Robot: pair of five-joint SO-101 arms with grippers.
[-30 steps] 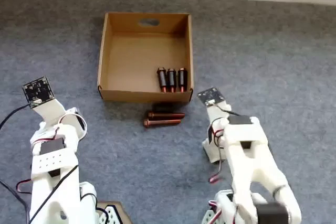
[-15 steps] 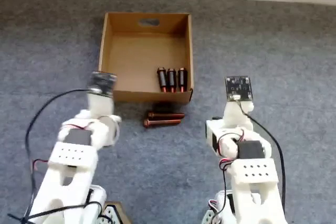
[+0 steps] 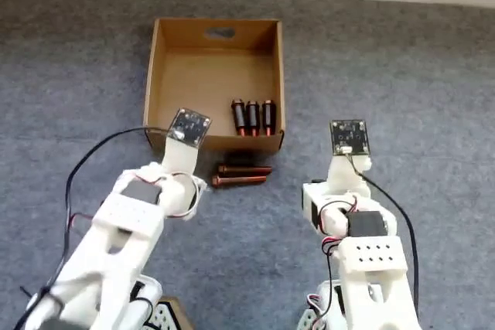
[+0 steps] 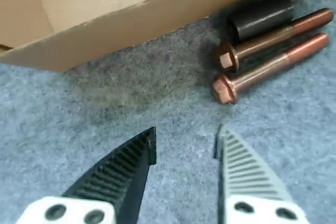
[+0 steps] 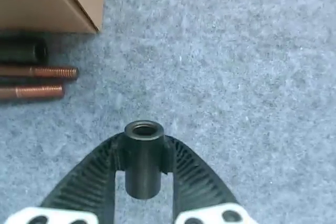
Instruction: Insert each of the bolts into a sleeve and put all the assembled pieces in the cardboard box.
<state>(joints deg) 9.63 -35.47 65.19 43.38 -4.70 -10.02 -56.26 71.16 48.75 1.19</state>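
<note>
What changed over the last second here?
The left gripper swung across to the two loose bolts in front of the cardboard box and now hangs open just short of them. The right gripper, shut on a black sleeve, rose slightly and turned, then held. The bolts, the loose sleeve beside them and the three assembled pieces in the box stayed put.

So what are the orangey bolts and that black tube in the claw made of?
The bolts look like copper-coloured metal, maybe plated steel: shiny reddish with cut threads. The sleeve in the right gripper is matte black, probably coated metal, possibly plastic.
</note>
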